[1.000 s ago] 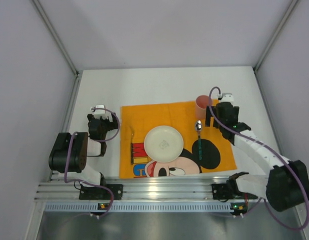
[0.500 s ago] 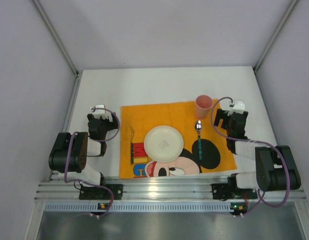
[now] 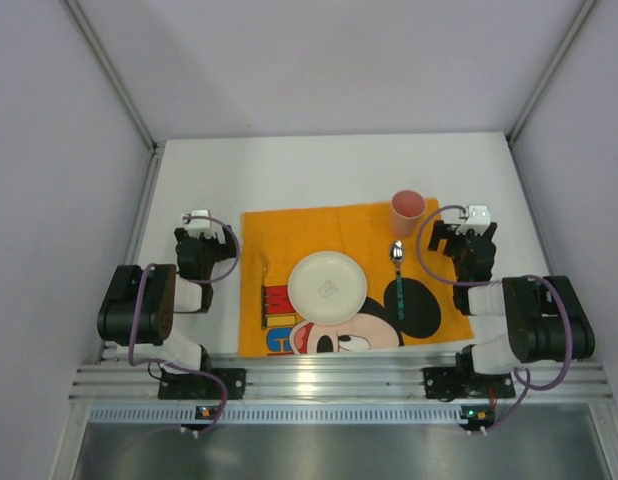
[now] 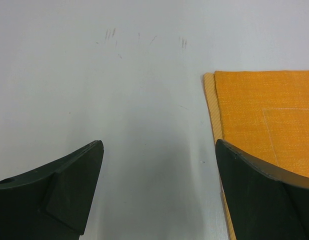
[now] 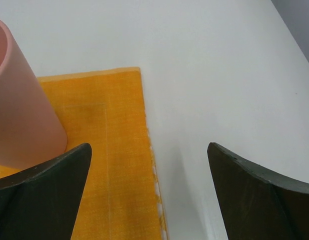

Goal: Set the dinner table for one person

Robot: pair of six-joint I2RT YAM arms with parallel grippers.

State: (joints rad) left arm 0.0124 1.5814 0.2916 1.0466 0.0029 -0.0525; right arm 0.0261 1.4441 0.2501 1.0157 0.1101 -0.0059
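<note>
The white dinner table (image 3: 319,170) carries an orange Mickey Mouse mat (image 3: 289,235). On the mat lie a white plate (image 3: 328,286) in the middle, a fork with a dark handle (image 3: 265,292) to its left, a spoon with a green handle (image 3: 397,272) to its right, and a pink cup (image 3: 407,212) at the mat's far right corner. My left gripper (image 3: 201,228) is open and empty left of the mat; its wrist view shows bare table and the mat's edge (image 4: 254,115). My right gripper (image 3: 469,228) is open and empty right of the cup (image 5: 19,110), over the mat's right edge (image 5: 119,150).
Grey enclosure walls stand on the left, right and far sides. A ribbed aluminium rail (image 3: 329,385) runs along the near edge with both arm bases on it. Bare white tabletop lies beyond the mat and to its sides.
My right arm has drawn back from the pink cup to the right and folded toward its base. The cup stays on the mat's corner. The left arm has not moved.
</note>
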